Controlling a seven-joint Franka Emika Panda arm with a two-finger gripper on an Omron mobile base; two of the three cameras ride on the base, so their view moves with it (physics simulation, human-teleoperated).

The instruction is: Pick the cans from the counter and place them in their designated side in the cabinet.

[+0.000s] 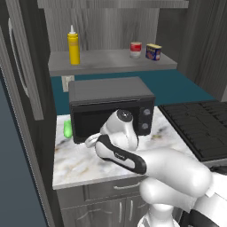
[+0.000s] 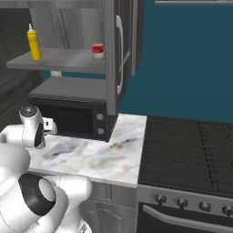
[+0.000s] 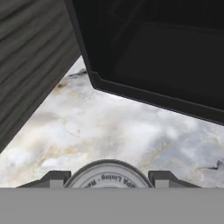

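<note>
Currently the pincer (image 3: 108,180) is closed on a can (image 3: 108,178) low over the table (image 3: 113,131), beside the microwave (image 1: 111,106). Lift vertically, clear the microwave, then approach the cabinet (image 1: 111,64) shelf where another can (image 1: 135,49) stands.

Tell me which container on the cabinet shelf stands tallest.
The yellow squeeze bottle at the shelf's left end; the red-and-white can and squat blue-and-yellow tin are far shorter.
</note>
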